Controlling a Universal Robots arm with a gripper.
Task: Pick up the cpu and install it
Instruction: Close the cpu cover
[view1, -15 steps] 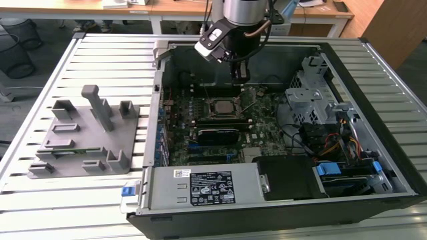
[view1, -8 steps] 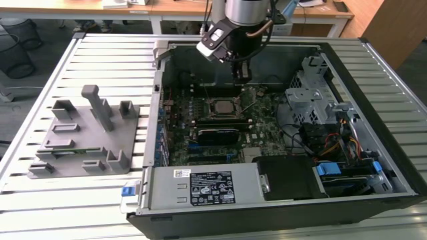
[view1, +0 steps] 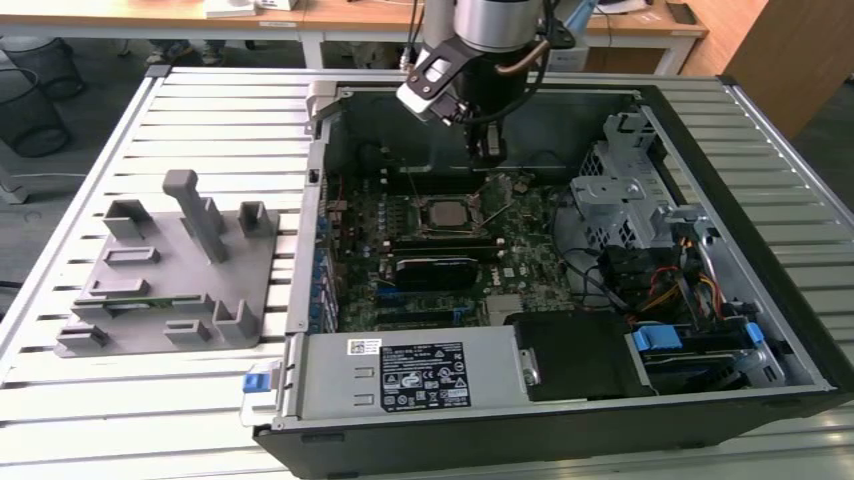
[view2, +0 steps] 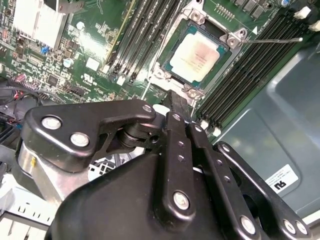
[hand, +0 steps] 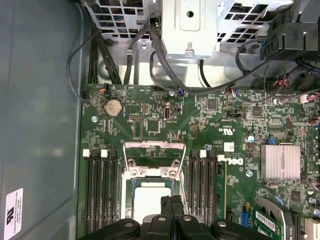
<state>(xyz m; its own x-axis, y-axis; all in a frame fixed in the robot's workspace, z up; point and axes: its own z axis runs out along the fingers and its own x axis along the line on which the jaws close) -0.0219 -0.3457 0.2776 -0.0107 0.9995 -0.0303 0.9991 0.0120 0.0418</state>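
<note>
Entry, cpu (view2: 200, 54): lies flat, silver top up, in the socket (view2: 196, 18) near the middle of the motherboard (view2: 95, 45), between the memory slots (view2: 250, 75). It appears fully seated, though the edge fit is hard to judge.

Load plate (hand: 155, 150): hinged open, so the chip is uncovered.

Gripper (view2: 177, 97): hangs well above the socket's edge, fingers pressed together and empty; the chip rests unaided.
</note>
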